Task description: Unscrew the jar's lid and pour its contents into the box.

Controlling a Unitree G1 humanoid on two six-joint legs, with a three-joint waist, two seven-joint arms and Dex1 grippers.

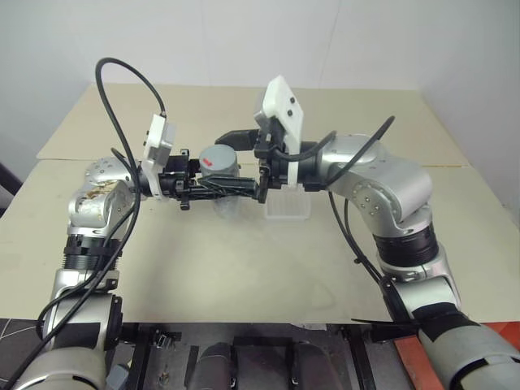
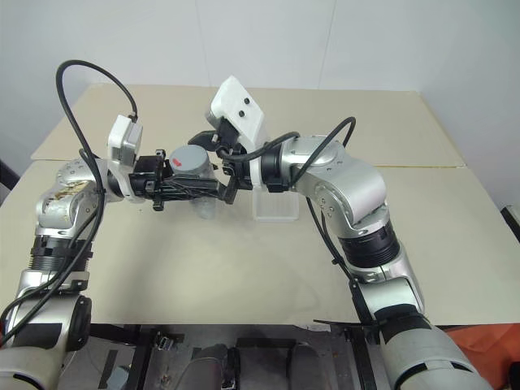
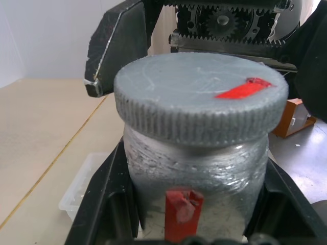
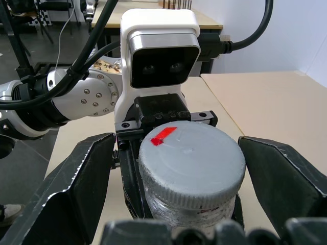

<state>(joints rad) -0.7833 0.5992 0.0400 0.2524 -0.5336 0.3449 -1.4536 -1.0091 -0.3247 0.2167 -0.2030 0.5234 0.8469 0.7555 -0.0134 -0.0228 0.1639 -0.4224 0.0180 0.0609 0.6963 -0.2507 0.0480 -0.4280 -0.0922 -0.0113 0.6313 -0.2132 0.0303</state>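
Your table (image 1: 244, 276) carries the box (image 1: 288, 210) under the raised arms. Left gripper (image 1: 244, 188) is clamped on the jar (image 3: 196, 178), held aloft. Right gripper (image 4: 190, 168) stands wide open, its 2 fingers flanking the lid (image 4: 191, 155) without contact. Risk: an off-centre closure could skew the jar.

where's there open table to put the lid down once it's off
The near part of the table, between the two arms and in front of the box, is bare. So is the far stretch behind the grippers. The middle is crowded: the left gripper holds the jar, the open right gripper flanks the lid, beside the box.
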